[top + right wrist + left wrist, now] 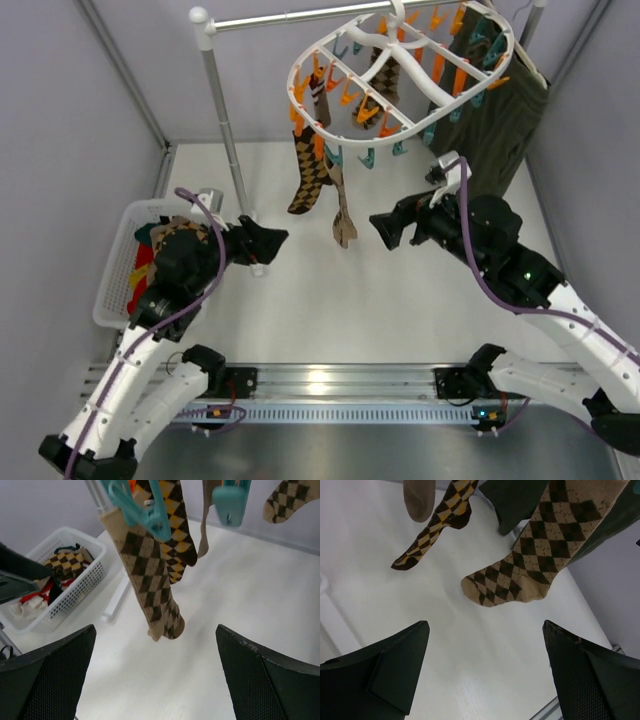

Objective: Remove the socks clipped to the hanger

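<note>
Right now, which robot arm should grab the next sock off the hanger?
Probably the left. Its open left gripper faces the tan argyle sock, which hangs ahead in its wrist camera's view. The right gripper is also open.

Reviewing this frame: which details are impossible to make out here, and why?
Top view: the exact count of socks left on the hanger; its bars and clips overlap them.
Top view: most of the basket contents; the left arm covers them.
Left wrist view: where the tan sock is clipped; the upper edge cuts it off.
Right wrist view: the hanger frame; only teal clips enter from the upper edge.
</note>
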Action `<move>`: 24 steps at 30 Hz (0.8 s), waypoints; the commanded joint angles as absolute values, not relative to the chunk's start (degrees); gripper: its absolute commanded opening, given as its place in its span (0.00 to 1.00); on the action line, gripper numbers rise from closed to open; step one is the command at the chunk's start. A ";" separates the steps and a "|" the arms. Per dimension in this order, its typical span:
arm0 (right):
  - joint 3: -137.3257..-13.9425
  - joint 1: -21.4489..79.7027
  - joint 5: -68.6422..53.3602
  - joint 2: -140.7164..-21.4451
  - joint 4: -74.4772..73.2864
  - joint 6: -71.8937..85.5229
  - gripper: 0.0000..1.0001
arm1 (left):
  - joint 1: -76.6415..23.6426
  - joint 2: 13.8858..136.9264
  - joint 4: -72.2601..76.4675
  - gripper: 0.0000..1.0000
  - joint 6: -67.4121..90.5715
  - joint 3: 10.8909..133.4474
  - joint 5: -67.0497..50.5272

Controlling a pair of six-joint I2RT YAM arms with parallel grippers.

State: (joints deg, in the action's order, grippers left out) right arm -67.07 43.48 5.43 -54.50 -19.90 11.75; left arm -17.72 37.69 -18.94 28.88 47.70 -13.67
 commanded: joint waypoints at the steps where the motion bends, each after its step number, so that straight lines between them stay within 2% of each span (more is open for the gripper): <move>1: -58.93 43.68 2.20 -47.05 -19.34 13.53 0.99 | -29.65 37.88 -5.74 0.98 31.12 42.11 -0.64; 3: -54.69 43.68 0.80 -43.96 -16.80 14.24 1.00 | -35.22 38.93 1.20 0.98 29.02 39.22 7.77; 6: -48.35 43.68 -2.45 -39.21 -14.95 15.29 0.99 | -44.63 43.48 8.51 0.98 24.62 38.23 13.60; 12: -43.33 43.68 -2.11 -34.28 -14.24 16.87 1.00 | -57.91 57.37 15.28 0.98 16.10 44.11 26.09; 13: -42.90 43.77 -2.02 -33.32 -14.33 16.96 0.99 | -59.75 61.39 15.38 0.98 15.39 45.25 32.19; 17: -43.24 43.68 -2.55 -31.91 -15.64 16.88 0.99 | -61.26 70.89 16.17 0.98 13.28 51.84 44.69; 24: -42.72 43.68 -0.53 -30.76 -16.44 16.79 0.99 | -61.17 79.96 23.64 0.95 8.70 55.45 49.21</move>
